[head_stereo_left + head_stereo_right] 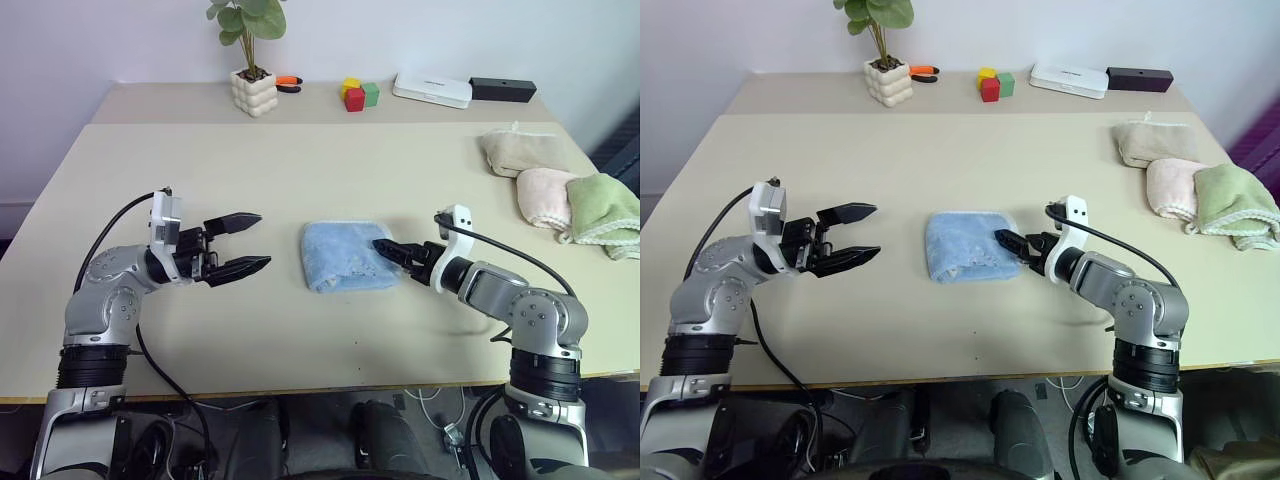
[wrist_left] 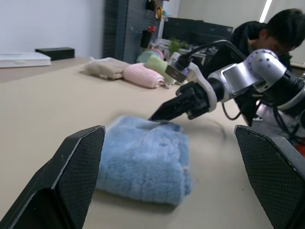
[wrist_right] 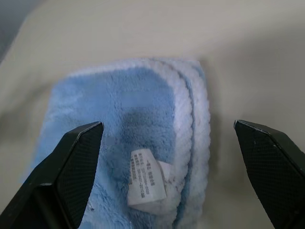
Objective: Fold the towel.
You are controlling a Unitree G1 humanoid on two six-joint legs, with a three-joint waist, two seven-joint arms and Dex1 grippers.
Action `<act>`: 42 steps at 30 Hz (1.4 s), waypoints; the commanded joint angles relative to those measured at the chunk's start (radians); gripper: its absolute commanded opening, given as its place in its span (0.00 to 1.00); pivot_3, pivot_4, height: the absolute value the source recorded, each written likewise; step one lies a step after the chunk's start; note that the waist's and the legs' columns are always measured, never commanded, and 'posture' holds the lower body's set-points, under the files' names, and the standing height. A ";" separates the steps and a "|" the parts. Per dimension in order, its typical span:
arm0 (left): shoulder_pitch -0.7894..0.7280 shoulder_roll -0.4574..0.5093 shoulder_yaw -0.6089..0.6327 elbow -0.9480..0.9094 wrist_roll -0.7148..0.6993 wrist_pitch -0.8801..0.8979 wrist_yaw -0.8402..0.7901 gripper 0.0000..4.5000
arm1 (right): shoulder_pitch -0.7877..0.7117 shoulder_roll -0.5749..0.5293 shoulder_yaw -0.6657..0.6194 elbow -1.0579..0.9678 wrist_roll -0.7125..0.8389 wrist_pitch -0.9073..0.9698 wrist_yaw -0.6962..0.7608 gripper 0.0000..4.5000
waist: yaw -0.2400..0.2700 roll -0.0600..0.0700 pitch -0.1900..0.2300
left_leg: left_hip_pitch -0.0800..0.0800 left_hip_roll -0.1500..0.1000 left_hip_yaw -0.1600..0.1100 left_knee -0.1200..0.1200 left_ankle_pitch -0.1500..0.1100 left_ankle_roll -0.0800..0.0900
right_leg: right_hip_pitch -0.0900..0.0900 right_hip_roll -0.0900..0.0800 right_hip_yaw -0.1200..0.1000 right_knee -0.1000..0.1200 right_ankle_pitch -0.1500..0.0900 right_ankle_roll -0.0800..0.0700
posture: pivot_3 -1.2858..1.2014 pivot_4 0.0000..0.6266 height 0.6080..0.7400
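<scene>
**Now: blue towel folded at table centre, both grippers spread wide**

Lies folded into a compact, roughly square pad near the middle of the beige table (image 1: 200,180), the towel (image 1: 345,255). Slightly longer across the table than toward the far edge, so long axis runs left to right between the two arms. Rounded, thick fold faces the left arm; looser layered edges with whitish hem face the right arm and the far side. Carries a small white care label with dark print, seen close up in the right wrist view, lying on top near the hemmed edge. Flat on the surface, not lifted.

Left gripper (image 1: 243,243): well apart from the towel on its left, held above the table, pointing across toward the towel; both black fingers spread wide, one above the other, nothing between them.

Right gripper (image 1: 388,250): tips just over the towel's right edge, pointing left and slightly down. Touching the cloth or just above it, hard to say. Fingers (image 3: 66,167) stand far apart in the right wrist view, framing the towel, gripping nothing.

Along the far edge: potted plant (image 1: 250,60) in a white bumpy pot, orange-handled tool (image 1: 288,83) beside it, coloured blocks (image 1: 358,94), white flat box (image 1: 432,89), black box (image 1: 502,89). At the right side, well away from the blue towel: beige towel (image 1: 520,150), pink towel (image 1: 545,195), green towel (image 1: 605,210), all folded.

Beyond the table's right side in the left wrist view: a person (image 2: 276,33) with head bowed.
</scene>
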 commanded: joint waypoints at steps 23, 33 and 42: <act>-0.035 -0.091 -0.046 0.010 0.038 -0.065 0.085 1.00 | -0.017 0.102 -0.254 -0.001 0.105 -0.087 -0.105 0.00 | 0.004 0.000 0.000 | -0.001 0.000 0.000 0.000 0.000 0.000 | -0.001 0.000 0.000 0.001 0.000 0.000 | 0.52 0.24 0.96; -0.186 -0.197 -0.105 0.207 0.085 -0.158 0.011 1.00 | 0.172 0.323 -0.514 -0.287 0.186 -0.428 -0.446 0.00 | 0.002 0.000 0.000 | -0.001 0.000 -0.001 0.000 0.000 0.000 | -0.002 0.001 0.000 0.003 0.000 0.001 | 0.52 0.24 0.96; -0.264 -0.213 -0.108 0.322 0.113 -0.200 -0.054 1.00 | 0.310 0.463 -0.392 -0.316 0.094 -0.631 -0.603 0.00 | -0.005 0.001 0.000 | -0.001 0.000 -0.001 0.001 0.000 -0.001 | -0.003 0.002 0.001 0.007 0.000 0.001 | 0.52 0.24 0.96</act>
